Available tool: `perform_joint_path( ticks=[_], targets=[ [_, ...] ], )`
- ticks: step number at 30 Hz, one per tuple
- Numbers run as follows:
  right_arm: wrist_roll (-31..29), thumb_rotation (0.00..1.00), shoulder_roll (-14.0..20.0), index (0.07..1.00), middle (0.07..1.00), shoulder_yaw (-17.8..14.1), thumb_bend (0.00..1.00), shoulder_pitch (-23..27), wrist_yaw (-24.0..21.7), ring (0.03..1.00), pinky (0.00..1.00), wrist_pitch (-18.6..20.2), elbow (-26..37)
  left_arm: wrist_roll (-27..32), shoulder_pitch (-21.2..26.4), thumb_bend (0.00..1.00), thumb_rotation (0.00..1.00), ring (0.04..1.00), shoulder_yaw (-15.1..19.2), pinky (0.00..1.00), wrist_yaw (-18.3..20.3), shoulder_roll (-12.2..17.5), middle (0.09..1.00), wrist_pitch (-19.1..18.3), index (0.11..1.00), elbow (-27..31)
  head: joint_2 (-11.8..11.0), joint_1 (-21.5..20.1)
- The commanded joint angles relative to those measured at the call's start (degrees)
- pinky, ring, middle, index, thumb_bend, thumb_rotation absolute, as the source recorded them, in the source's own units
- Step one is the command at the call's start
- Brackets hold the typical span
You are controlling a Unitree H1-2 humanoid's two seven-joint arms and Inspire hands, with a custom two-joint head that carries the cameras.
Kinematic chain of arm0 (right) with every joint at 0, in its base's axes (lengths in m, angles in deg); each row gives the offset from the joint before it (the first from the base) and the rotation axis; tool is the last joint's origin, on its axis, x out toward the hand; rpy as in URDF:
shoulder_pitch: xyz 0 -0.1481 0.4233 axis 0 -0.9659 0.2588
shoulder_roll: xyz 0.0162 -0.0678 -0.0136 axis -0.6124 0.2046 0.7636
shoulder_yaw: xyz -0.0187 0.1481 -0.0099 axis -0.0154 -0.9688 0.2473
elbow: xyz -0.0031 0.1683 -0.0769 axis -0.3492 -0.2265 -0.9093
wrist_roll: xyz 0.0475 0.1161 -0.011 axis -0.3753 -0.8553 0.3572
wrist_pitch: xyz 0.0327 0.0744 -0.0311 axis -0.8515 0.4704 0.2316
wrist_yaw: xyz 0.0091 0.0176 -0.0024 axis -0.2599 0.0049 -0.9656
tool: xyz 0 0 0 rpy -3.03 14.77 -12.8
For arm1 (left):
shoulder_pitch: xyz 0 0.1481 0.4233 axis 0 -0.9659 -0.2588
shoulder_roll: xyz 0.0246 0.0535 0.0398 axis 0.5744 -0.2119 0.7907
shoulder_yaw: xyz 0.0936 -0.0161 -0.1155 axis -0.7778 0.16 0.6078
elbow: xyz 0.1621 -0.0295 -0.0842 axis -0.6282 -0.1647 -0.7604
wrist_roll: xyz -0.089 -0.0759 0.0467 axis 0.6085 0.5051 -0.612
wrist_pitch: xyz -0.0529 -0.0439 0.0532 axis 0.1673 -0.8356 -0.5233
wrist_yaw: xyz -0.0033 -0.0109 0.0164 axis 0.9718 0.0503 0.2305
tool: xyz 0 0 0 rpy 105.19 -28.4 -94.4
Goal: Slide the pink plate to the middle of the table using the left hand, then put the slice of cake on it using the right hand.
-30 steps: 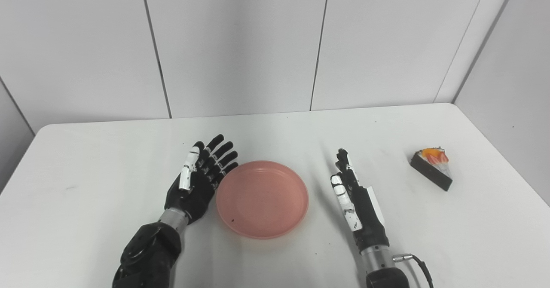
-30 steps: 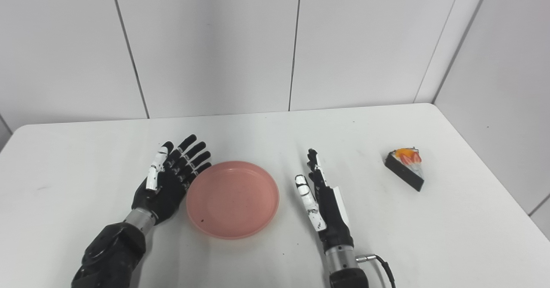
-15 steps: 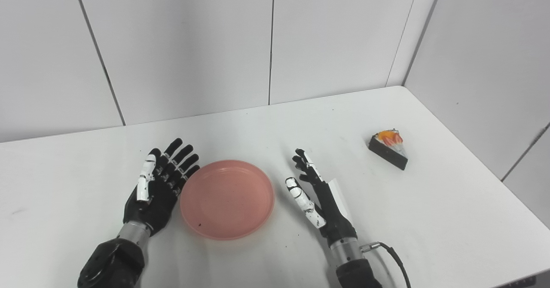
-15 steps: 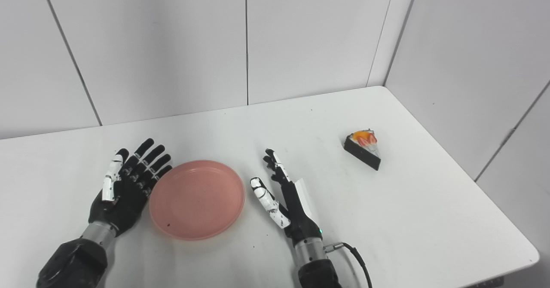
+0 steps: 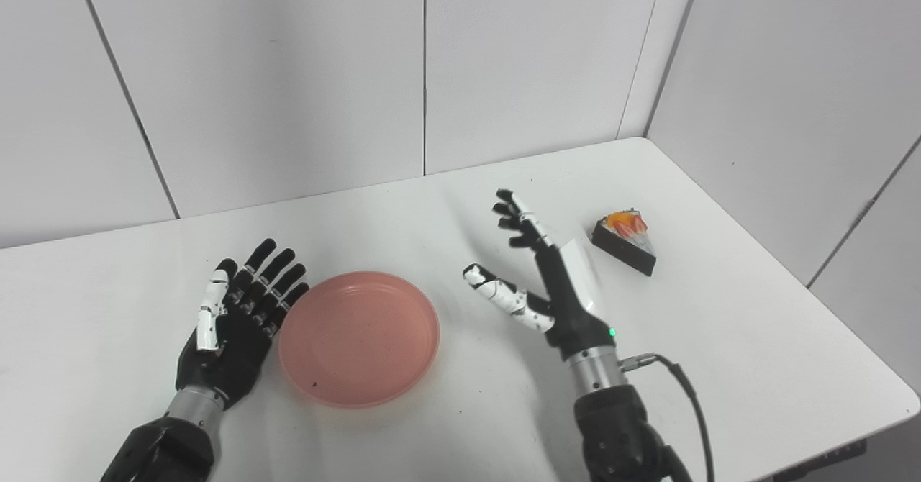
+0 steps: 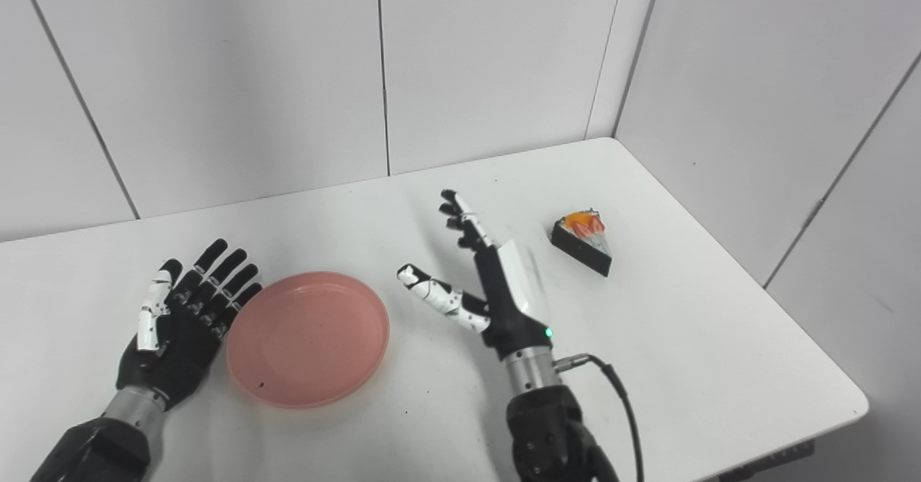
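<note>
The pink plate [image 5: 359, 338] lies flat on the white counter [image 5: 755, 352], a little left of its middle. The left hand [image 5: 234, 327] rests just beside the plate's left rim, palm up, its fingers [image 5: 277, 284] spread and holding nothing; whether they touch the rim I cannot say for sure. The right hand [image 5: 550, 284] is raised over the counter between the plate and the slice of cake [image 5: 624, 241], its fingers apart, thumb pointing toward the plate, empty. The cake sits near the right back corner, apart from the hand.
</note>
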Motion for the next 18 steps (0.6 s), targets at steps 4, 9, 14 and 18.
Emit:
perform_joint_path(
  ticks=[4,9,14,18],
  targets=[
    [0.5,0.80,1.9,0.895,0.850,-1.5,0.83,3.3,-0.5,0.801,0.74,1.2,3.7,-0.9,-2.1,0.41,1.00,0.909,0.1,0.92,-0.8,1.2,0.916,-2.5,0.913,-2.6,-0.2,-1.0],
    [2.2,0.77,3.3,0.896,0.846,-2.4,0.86,4.4,-1.6,0.802,0.74,3.2,5.6,-0.8,-2.1,0.41,1.00,0.905,0.2,0.91,-0.6,1.4,0.912,-2.4,0.910,-2.5,-0.4,-2.0],
    [1.2,0.71,4.7,0.899,0.849,-4.2,0.89,5.9,-1.5,0.804,0.76,3.7,5.8,-0.4,-1.9,0.40,1.00,0.907,0.5,0.91,0.1,1.8,0.911,-2.1,0.908,-3.3,-0.6,-3.1],
    [1.2,0.68,6.9,0.906,0.860,-6.2,0.90,7.1,-1.7,0.812,0.77,4.1,5.6,-0.4,-1.6,0.41,1.00,0.907,0.3,0.91,0.5,2.3,0.909,-1.4,0.908,-4.3,-0.7,-3.5]
  ],
)
